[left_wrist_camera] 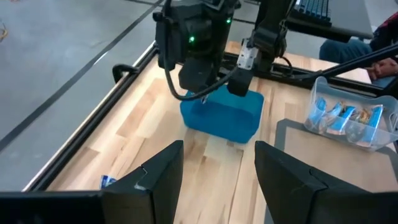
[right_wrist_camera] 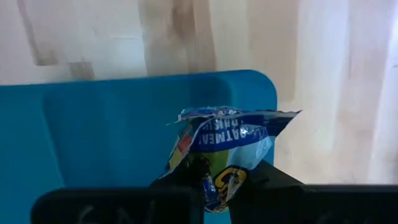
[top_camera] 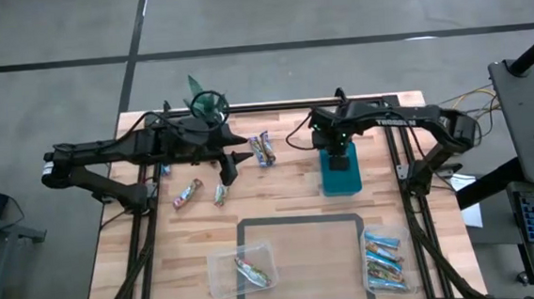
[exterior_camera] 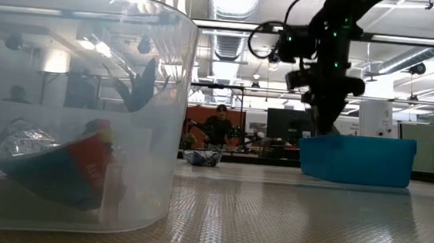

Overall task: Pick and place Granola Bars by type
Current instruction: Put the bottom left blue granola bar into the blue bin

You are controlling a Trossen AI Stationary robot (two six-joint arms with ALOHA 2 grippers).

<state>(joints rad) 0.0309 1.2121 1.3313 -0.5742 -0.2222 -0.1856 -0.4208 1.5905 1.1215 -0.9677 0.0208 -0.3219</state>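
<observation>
With right hand [right_wrist_camera: 208, 180] pinching crinkly blue-wrapped granola bar [right_wrist_camera: 227, 146] by one end above teal plastic bin [top_camera: 340, 174], possible snag or slip; left hand [left_wrist_camera: 217, 180] spread, idle

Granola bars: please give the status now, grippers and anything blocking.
Right gripper shut on blue bar, over teal bin. Left gripper open, empty, above the table. Nothing in the way.

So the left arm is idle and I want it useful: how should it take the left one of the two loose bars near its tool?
Probably across its middle, straight down from above. The bar lies flat and slanted on the table, right against its neighbour, so the open left tool should turn to straddle its narrow width. The right tool holds a blue bar over the bin.
</observation>
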